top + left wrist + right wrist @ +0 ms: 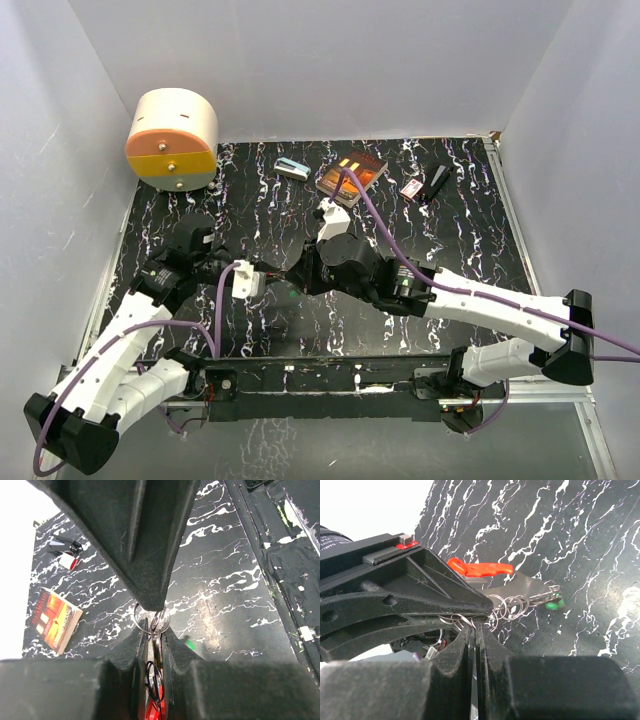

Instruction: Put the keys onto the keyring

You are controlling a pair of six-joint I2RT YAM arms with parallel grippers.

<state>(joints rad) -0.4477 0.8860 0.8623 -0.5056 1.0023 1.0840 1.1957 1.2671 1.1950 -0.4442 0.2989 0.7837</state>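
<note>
Right wrist shows red key (480,569) in plain view; both jaws clamped on keyring (507,607).

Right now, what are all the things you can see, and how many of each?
keys: at least two, red and green heads, mid-table between the grippers
keyring: several linked rings, silver, with the keys
book: one, dark with orange, far middle
teal-and-white box: one, left of the book
red-and-white box: one, right of the book
black object: one, beside the red-and-white box, too small to identify
round drawer box: one, cream with orange-yellow front, far left corner
table: one, black with white veins
left gripper: one, black, shut on keys
right gripper: one, black, shut on keyring
</note>
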